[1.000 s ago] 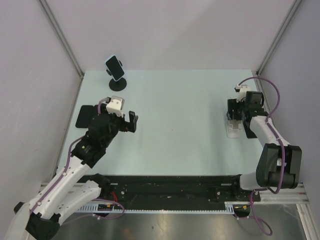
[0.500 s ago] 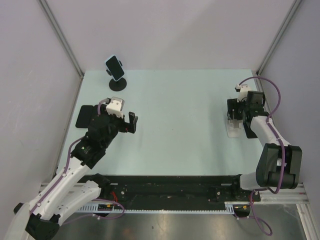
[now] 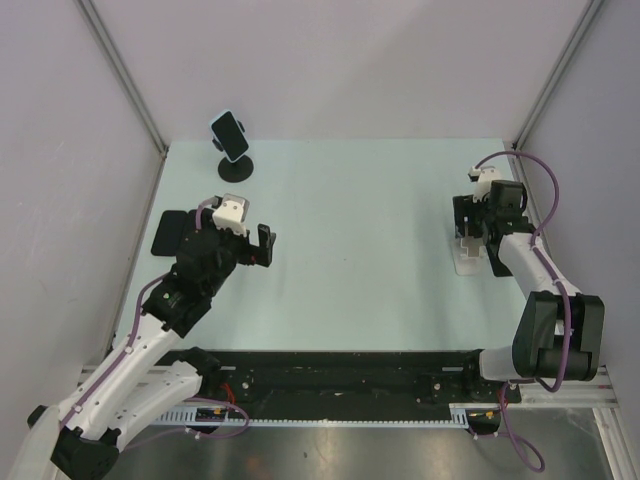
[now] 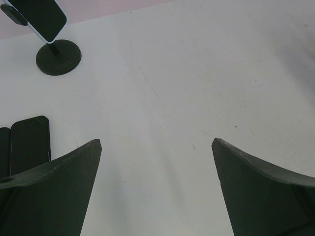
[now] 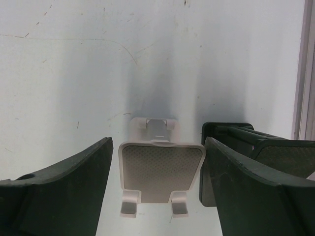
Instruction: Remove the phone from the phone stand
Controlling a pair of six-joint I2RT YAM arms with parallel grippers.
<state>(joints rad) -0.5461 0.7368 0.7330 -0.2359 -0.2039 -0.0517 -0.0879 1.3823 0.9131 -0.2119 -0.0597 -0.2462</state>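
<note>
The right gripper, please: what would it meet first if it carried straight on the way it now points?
Most likely the white stand, which sits directly ahead of the right gripper, between its open jaws. The table lies under it. How far off the stand is remains unclear.

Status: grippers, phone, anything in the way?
Left gripper open, empty. Right gripper open around empty white stand. Phone on black stand, far-left corner. Nothing between it and left gripper.

We're in a robotics lab test cell: beyond the fingers (image 4: 49,196), plain pale wall panels (image 3: 330,60) framed by aluminium posts (image 3: 125,75) box in a pale green surface (image 3: 350,250), and behind them runs a black mounting rail (image 3: 350,375) (purple cables (image 3: 133,322) looping nearby).
</note>
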